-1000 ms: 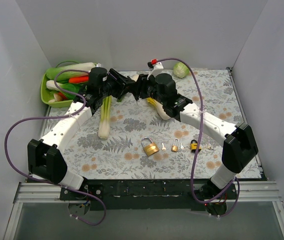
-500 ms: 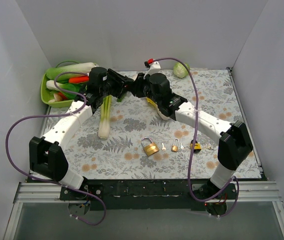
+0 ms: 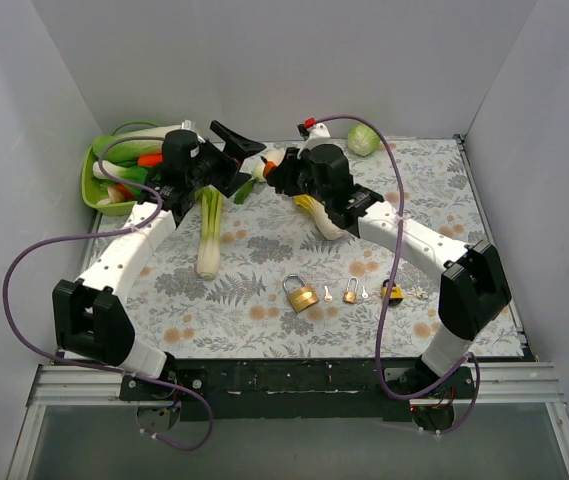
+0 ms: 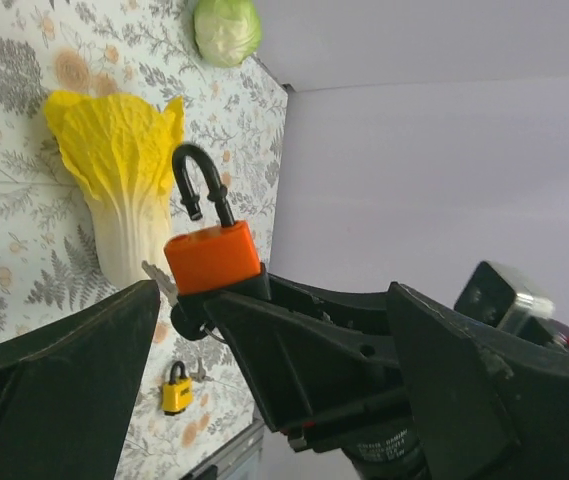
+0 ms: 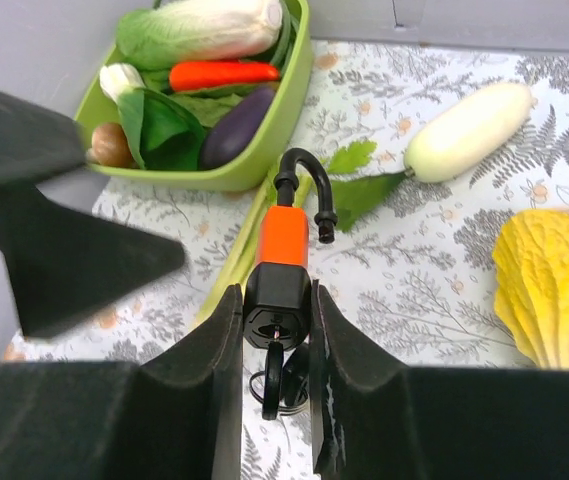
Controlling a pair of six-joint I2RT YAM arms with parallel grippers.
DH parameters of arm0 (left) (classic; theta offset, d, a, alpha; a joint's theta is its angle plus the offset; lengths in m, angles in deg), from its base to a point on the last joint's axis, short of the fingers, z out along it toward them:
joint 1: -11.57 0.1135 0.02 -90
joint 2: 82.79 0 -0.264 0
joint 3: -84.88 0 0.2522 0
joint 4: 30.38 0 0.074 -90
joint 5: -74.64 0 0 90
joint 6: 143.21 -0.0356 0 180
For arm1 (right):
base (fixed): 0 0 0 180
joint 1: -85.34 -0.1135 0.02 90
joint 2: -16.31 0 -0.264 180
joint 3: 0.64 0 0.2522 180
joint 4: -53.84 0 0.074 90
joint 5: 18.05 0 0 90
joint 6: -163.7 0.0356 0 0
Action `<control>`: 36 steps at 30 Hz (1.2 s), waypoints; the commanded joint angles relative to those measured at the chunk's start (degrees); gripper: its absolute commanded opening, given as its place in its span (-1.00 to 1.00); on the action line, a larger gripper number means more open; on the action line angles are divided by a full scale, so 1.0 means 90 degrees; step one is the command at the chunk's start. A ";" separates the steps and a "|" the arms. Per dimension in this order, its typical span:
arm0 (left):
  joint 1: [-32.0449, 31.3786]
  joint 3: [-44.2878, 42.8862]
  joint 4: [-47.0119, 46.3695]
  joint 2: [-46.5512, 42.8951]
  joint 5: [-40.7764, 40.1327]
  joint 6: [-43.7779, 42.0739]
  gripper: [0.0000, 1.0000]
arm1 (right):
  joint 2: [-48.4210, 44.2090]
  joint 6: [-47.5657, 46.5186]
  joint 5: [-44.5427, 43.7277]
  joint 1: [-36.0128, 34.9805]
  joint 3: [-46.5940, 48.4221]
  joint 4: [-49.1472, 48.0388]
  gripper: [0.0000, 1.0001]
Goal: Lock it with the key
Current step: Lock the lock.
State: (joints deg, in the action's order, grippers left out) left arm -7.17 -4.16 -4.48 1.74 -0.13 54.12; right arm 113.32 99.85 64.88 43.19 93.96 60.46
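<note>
An orange padlock (image 5: 285, 236) with a black base and a black shackle hangs in the air over the back of the table. The shackle's free end stands out of the body. My right gripper (image 5: 276, 330) is shut on the padlock's black base. A black-headed key (image 5: 274, 378) on a ring sticks out of the keyhole between the fingers. In the left wrist view the padlock (image 4: 212, 257) sits just ahead of my left gripper (image 4: 274, 300), which is wide open and touches nothing. From above, the left gripper (image 3: 241, 150) faces the right gripper (image 3: 276, 172).
A brass padlock (image 3: 302, 294), a small brass padlock (image 3: 350, 291), a yellow padlock (image 3: 391, 292) and loose keys lie near the front. A green basket (image 3: 92, 190) of vegetables stands at back left. A leek (image 3: 209, 235), a yellow cabbage (image 4: 119, 170), a white radish (image 5: 469, 130) and a green cabbage (image 3: 363, 140) lie around.
My left gripper has opened wide, let go of the padlock and drawn back to the left. The right gripper has closed on the padlock's base and holds it alone.
</note>
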 commanded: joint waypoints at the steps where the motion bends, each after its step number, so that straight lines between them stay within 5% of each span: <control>1: 0.0558 0.0307 -0.0449 -0.0515 0.0982 -0.1132 0.97 | -0.0710 -0.0181 0.1345 0.0425 -0.0415 -0.0612 -0.97; 7: 0.1135 0.1255 -0.1124 -0.1452 0.2553 -0.3582 0.96 | -0.1462 -0.0775 0.4344 0.1040 -0.1100 -0.1073 -0.97; 12: 0.1155 0.1344 -0.0403 -0.1706 0.4749 -0.6159 0.96 | -0.2155 -0.1672 0.5715 0.1109 -0.1326 -0.0517 -0.97; 16: 0.1155 0.1188 0.0709 -0.1834 0.6371 -0.8851 0.67 | -0.2410 -0.2329 0.6818 0.1119 -0.1160 0.0157 -0.97; 25: 0.0824 0.0875 0.1805 -0.2214 0.6094 -1.1123 0.26 | -0.2839 -0.2701 0.6996 0.1119 -0.1101 0.0783 -0.97; 28: 0.0257 0.0865 0.1737 -0.2303 0.5234 -1.1116 0.22 | -0.2850 -0.2516 0.7181 0.1119 -0.1140 0.0744 -0.97; 36: -0.0193 0.0699 0.1473 -0.2185 0.4939 -1.0695 0.03 | -0.2869 -0.2466 0.7397 0.1119 -0.1140 0.1008 -0.97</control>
State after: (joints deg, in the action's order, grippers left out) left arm -7.41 4.36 9.71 -17.34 46.99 -41.61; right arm 89.82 77.90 129.14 53.09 81.61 70.26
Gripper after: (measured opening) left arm 0.549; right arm 0.308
